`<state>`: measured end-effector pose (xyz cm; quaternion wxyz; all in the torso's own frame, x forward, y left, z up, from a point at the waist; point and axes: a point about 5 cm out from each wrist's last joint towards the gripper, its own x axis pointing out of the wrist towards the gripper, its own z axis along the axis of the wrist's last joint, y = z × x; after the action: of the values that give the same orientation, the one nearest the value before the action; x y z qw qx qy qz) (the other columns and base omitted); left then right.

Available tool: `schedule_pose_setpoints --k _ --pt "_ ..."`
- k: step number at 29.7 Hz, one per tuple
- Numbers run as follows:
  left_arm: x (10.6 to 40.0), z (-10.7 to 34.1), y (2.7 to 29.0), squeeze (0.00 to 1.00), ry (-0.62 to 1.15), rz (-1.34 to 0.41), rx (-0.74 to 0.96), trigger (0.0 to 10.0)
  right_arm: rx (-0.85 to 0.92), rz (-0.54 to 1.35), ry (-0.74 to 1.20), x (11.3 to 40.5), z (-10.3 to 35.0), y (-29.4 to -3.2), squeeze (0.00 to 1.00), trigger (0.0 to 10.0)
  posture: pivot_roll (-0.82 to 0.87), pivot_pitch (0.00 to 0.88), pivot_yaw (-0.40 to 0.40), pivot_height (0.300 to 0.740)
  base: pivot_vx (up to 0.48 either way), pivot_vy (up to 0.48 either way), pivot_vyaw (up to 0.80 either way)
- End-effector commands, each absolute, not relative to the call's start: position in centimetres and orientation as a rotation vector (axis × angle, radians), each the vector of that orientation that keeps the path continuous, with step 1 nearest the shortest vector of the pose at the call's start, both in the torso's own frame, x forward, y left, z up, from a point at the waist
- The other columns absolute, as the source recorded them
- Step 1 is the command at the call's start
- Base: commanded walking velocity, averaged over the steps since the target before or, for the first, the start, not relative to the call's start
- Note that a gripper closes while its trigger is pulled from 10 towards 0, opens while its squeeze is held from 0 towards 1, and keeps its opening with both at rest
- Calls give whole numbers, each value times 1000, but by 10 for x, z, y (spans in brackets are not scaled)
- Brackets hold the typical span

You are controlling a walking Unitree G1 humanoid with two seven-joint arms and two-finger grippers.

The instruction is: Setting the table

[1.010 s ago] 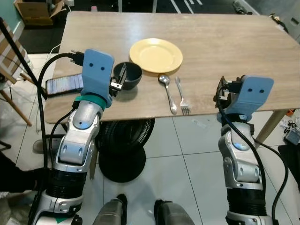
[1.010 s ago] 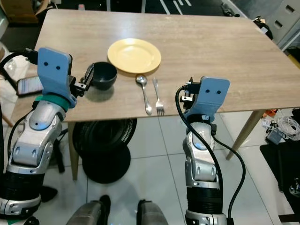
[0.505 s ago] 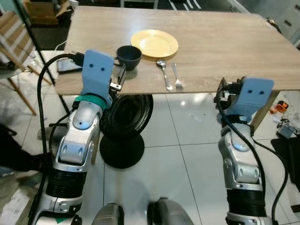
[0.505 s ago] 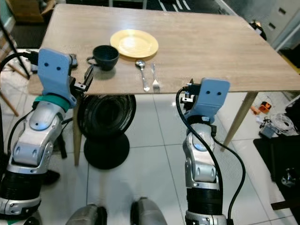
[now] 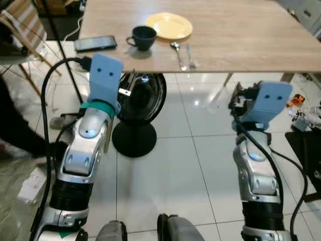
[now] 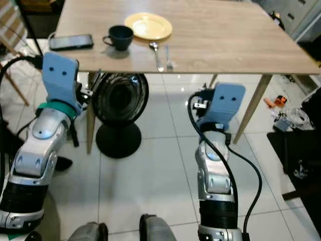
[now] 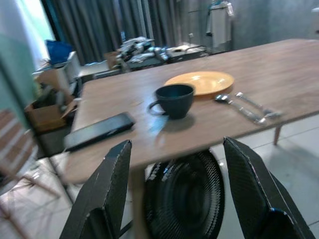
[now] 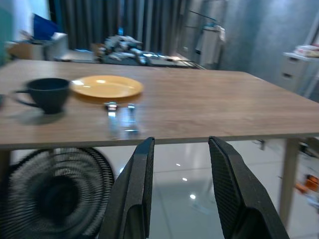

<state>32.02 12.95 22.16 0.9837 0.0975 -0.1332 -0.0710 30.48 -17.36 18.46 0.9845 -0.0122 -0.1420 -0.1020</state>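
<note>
Wooden table (image 5: 241,35), unmarked cup (image 5: 142,37)

The table (image 5: 241,35) is pale wood grain. The plate (image 5: 169,25) is yellow, the cup (image 5: 143,37) dark blue, the phone (image 5: 95,43) black, and the spoon (image 5: 177,52) and fork (image 5: 189,54) silver.

Table (image 5: 241,30): pale wood grain, matt w/ soft sheen. Plate (image 5: 169,25): yellow, smooth, glossy. Cup (image 5: 143,37): dark, smooth. Spoon (image 5: 177,52) & fork (image 5: 190,54): shiny metal. Floor (image 5: 165,170): glossy white tile w/ reflections. Fan (image 6: 120,103): black wire mesh.
</note>
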Motion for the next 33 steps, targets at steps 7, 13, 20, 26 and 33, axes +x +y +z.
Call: schedule_pose_setpoints --k 7,13,20,26,33 --pt "320 220 126 0 -264 -155 199 10000 -27 -224 -279 304 183 -179 0 10000 -15 6 -7 740 -327 0 0" --pt "321 218 125 0 -262 -159 199 10000 -29 -224 -277 304 182 -179 0 10000 -19 6 -6 740 -328 0 0" --pt "320 218 123 0 -263 -165 196 10000 -33 -221 -276 304 181 -179 0 10000 -21 3 -5 740 -328 0 0" --pt "321 218 123 0 -264 -167 198 10000 -33 -219 -276 304 181 -179 0 10000 -15 0 -1 740 -326 0 0" --pt "321 218 124 0 -265 -167 200 10000 -34 -217 -275 304 181 -178 0 10000 -14 0 -2 740 -328 0 0"
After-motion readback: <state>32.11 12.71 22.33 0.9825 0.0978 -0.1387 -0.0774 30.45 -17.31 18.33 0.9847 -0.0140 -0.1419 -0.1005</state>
